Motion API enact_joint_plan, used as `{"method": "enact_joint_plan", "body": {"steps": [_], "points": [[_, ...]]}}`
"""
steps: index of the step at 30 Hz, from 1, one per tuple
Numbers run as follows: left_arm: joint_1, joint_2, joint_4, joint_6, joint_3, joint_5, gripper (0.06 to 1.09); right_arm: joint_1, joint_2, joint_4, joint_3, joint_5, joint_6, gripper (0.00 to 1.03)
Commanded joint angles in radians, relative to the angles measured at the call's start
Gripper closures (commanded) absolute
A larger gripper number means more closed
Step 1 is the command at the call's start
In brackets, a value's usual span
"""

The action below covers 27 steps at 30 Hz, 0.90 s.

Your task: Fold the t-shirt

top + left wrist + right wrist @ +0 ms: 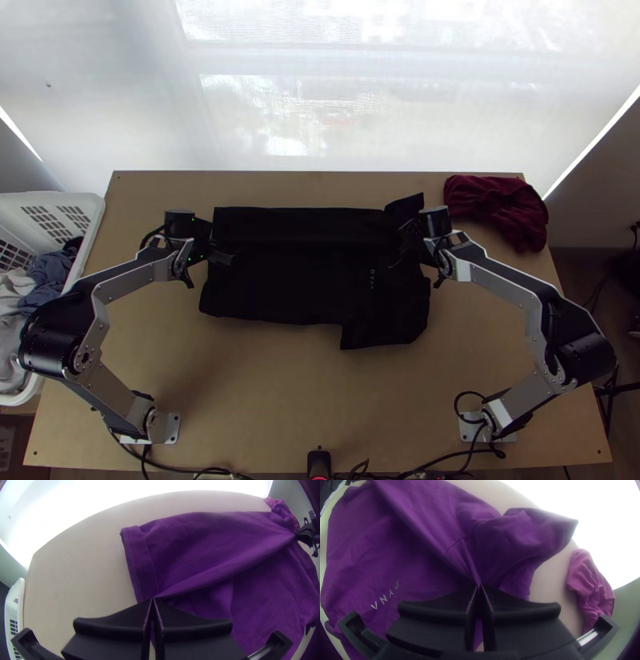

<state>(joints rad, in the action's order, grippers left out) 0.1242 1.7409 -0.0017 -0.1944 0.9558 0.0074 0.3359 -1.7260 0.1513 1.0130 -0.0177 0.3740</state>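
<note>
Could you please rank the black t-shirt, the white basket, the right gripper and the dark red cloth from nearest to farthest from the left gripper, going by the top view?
1. Black t-shirt: pinched in the left gripper.
2. White basket: beside the table's left edge.
3. Right gripper: across the shirt, on its right.
4. Dark red cloth: far right corner.
</note>
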Motion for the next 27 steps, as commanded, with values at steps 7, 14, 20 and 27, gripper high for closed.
{"method": "enact_joint_plan", "body": {"steps": [7, 14, 20, 27], "points": [[-0.014, 0.039, 0.002, -0.022, -0.017, -0.003, 1.05, 0.009, -0.021, 0.001, -0.03, -0.001, 0.017, 1.0], [-0.009, 0.039, -0.014, -0.03, -0.014, -0.004, 1.05, 0.009, -0.023, 0.001, -0.044, -0.001, 0.023, 1.0], [-0.017, -0.007, -0.017, -0.02, -0.022, -0.003, 1.05, 0.008, 0.019, 0.001, -0.036, -0.001, 0.017, 1.0], [-0.015, -0.057, -0.029, -0.016, -0.006, -0.003, 1.05, 0.02, 0.074, 0.001, -0.033, 0.001, 0.011, 1.0]]}}
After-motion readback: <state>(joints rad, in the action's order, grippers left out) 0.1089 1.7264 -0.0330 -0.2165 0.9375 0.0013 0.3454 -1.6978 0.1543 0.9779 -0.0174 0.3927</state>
